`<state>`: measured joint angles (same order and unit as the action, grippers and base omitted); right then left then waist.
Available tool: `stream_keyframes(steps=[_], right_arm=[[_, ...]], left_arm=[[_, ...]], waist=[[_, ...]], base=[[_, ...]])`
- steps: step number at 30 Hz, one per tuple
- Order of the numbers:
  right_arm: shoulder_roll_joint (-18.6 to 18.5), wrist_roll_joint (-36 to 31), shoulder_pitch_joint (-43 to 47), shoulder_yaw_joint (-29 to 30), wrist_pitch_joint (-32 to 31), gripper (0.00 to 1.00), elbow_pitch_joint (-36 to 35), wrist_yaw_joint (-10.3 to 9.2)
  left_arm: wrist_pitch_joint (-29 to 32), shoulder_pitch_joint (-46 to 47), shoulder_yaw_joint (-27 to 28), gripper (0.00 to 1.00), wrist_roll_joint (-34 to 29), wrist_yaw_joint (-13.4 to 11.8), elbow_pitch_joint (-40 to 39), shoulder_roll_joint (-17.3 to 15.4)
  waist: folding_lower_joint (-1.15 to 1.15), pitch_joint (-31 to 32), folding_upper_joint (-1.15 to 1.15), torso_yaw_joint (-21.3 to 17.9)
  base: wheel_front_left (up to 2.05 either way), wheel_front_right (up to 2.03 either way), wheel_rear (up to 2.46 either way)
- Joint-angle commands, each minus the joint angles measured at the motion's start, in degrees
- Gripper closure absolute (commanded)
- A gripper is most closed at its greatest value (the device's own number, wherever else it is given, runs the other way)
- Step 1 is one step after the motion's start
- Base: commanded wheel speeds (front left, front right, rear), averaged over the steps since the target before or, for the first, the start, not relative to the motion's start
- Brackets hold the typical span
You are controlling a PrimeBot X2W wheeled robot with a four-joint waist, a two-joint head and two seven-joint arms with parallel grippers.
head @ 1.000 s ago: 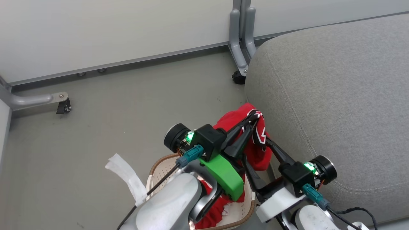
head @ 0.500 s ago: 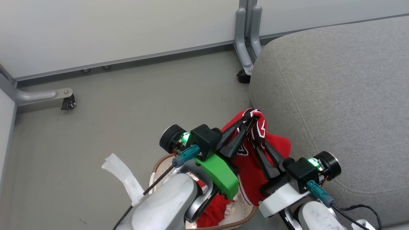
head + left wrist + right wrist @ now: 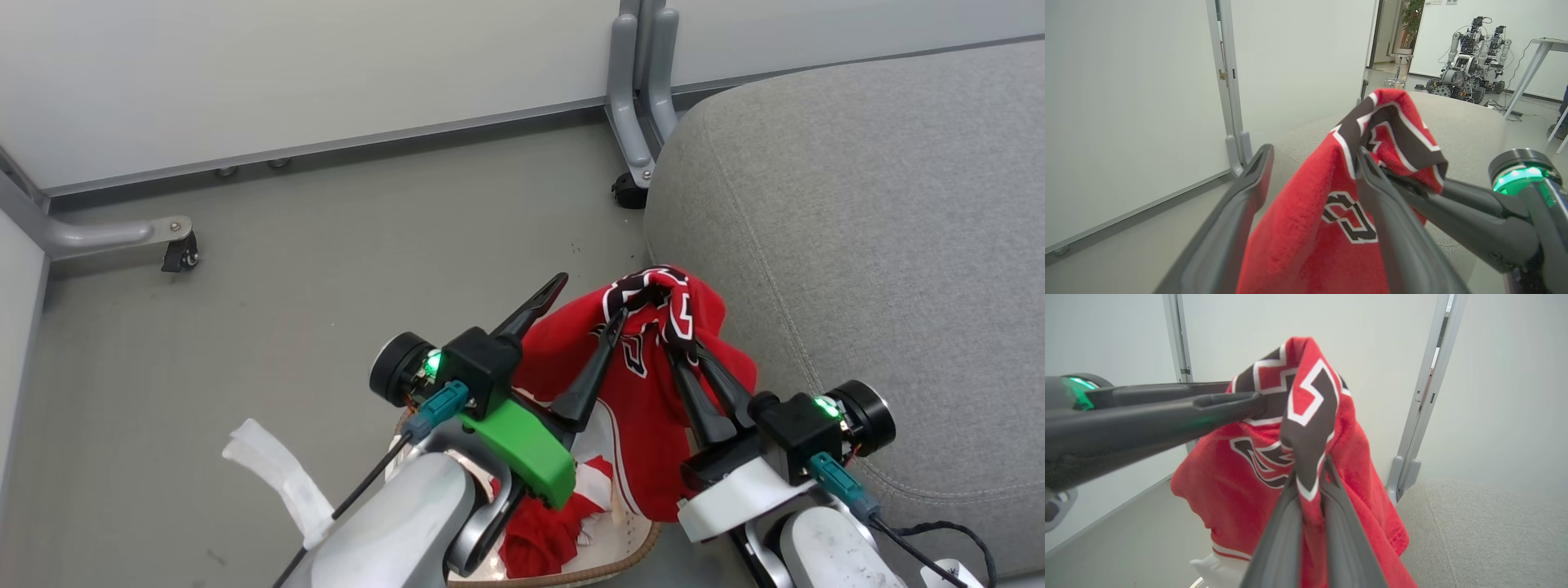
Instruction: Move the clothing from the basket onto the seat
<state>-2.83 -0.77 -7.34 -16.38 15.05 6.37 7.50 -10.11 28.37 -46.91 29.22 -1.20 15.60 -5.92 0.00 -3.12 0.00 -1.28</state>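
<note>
1. Red, with black-and-white numerals: numbered jersey [image 3: 645, 392] held up above the basket [image 3: 645, 541], lower edge hanging down to its rim. Striped garment [image 3: 547, 535] lying inside the basket.
2. Head view gives the layout: seat [image 3: 857, 245] just right of the basket, with the jersey's top bunch near the cushion's edge; contact there unclear.
3. Left wrist view adds other robots [image 3: 1470, 24] far beyond the basket. Right wrist view gives the pinch up close.
4. Left gripper [image 3: 589, 298] angled up from over the basket, fingers spread wide, with the jersey draped against the inner one but not clamped.
5. Right gripper [image 3: 1310, 469] rising from the basket's right side, fingers narrow and nipping the black-trimmed fold.
</note>
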Motion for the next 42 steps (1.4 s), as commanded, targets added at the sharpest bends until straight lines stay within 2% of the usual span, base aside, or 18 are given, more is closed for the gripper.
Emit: stream_keyframes(steps=[1, 6, 13, 21, 25, 32, 37, 42], right_arm=[[-0.1, 0.2, 0.4, 0.4, 0.2, 1.00, -0.4, -0.02], [-0.1, 0.4, 0.8, 1.3, 0.2, 1.00, -0.6, -0.02], [-0.1, 0.5, 1.4, 2.4, 0.2, 1.00, -0.8, -0.02], [-0.1, 0.5, 2.2, 3.2, 0.2, 1.00, -1.0, -0.02], [-0.1, 0.7, 2.5, 3.6, 0.2, 1.00, -1.3, -0.02], [-0.1, 0.7, 2.9, 4.5, 0.2, 1.00, -2.1, -0.02], [-0.1, 0.9, 1.8, 4.8, 0.2, 1.00, -2.9, -0.02], [-0.1, 0.9, 1.0, 6.2, 0.2, 1.00, -4.3, -0.02]], left_arm=[[-0.8, -1.3, 0.4, 0.00, 0.9, -0.5, -0.2, -0.7], [-2.7, -4.3, 1.6, 0.00, 1.4, -0.9, -1.2, -2.5], [-4.7, -8.6, 4.7, 0.00, 0.7, -3.2, -2.4, -4.7], [-5.1, -14.0, 11.4, 0.00, -0.8, -5.4, -5.7, -5.8], [-5.1, -16.9, 14.8, 0.00, -2.7, -5.2, -7.6, -6.3], [-5.0, -20.6, 19.5, 0.00, -6.3, -4.1, -8.8, -5.1], [-5.0, -21.9, 22.8, 0.00, -8.3, -2.9, -8.8, -3.8], [-5.0, -22.3, 25.6, 0.00, -10.4, -1.5, -8.5, -2.7]], waist=[[0.00, 0.0, 0.00, 0.2], [0.00, 0.1, 0.00, 1.0], [0.00, 0.2, 0.00, 2.5], [0.00, 0.2, 0.00, 5.0], [0.00, 0.2, 0.00, 6.5], [0.00, -0.7, 0.00, 8.9], [0.00, -2.2, 0.00, 9.0], [0.00, -4.1, 0.00, 7.4]], base=[[0.00, 0.00, 0.00], [0.00, 0.00, 0.00], [0.00, 0.00, 0.00], [0.00, 0.00, 0.00], [0.00, 0.00, 0.00], [0.00, 0.00, 0.00], [0.00, 0.00, 0.00], [0.00, 0.00, 0.00]])
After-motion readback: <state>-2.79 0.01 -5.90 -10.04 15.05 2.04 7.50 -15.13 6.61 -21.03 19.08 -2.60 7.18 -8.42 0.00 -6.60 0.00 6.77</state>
